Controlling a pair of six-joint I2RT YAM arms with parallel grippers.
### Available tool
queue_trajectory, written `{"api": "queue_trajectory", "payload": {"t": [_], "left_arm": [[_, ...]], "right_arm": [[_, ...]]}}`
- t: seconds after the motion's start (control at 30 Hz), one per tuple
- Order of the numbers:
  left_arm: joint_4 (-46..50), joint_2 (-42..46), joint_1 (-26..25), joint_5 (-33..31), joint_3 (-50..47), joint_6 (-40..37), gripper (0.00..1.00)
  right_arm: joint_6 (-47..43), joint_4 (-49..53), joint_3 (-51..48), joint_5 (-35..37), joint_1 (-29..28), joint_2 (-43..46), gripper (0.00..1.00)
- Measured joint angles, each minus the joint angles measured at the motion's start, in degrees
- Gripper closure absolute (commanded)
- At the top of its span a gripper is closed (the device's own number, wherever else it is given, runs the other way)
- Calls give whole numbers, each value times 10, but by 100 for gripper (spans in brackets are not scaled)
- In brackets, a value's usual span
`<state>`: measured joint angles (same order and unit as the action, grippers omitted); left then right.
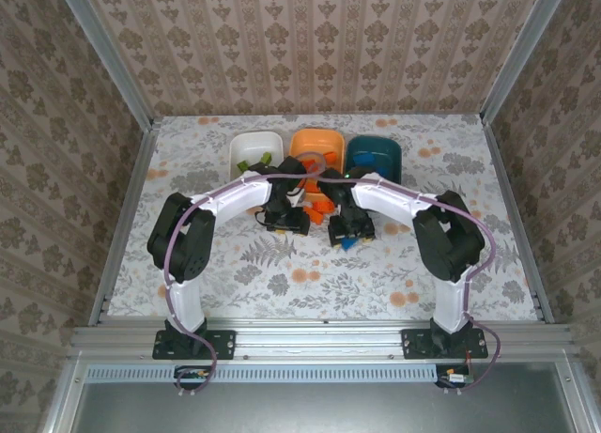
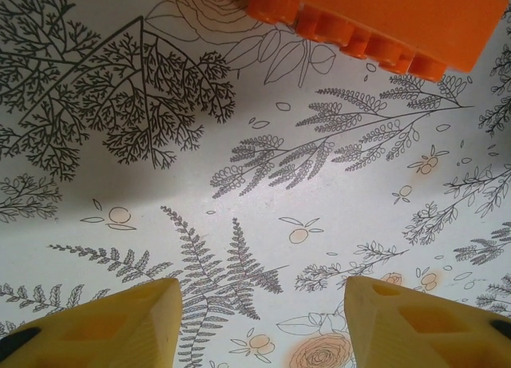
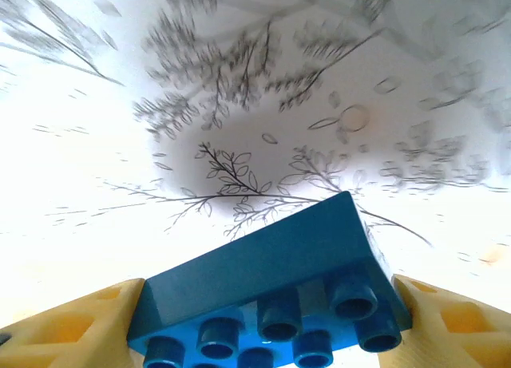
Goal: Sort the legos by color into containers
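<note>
We are looking at a blue brick [image 3: 271,296] of smooth, faintly glossy moulded plastic, and an orange brick [image 2: 383,21] showing the same hard sheen. The yellow fingers [image 2: 120,332] are looking like matt plastic. The table cover [image 2: 319,224] is reading as a flat, matt printed sheet. Along the table's near edge we are seeing pale metal rails [image 1: 319,337].
</note>
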<state>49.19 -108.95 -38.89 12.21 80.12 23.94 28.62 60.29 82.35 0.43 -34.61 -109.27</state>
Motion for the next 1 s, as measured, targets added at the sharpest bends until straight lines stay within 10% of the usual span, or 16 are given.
{"api": "queue_trajectory", "payload": {"t": [0.63,1.0], "left_arm": [[9,0,-5,1,11,2,19],[12,-1,-9,-1,28,11,0]], "right_arm": [[-61,34,352,28,203,-145,20],[-64,42,314,18,205,-114,19]]}}
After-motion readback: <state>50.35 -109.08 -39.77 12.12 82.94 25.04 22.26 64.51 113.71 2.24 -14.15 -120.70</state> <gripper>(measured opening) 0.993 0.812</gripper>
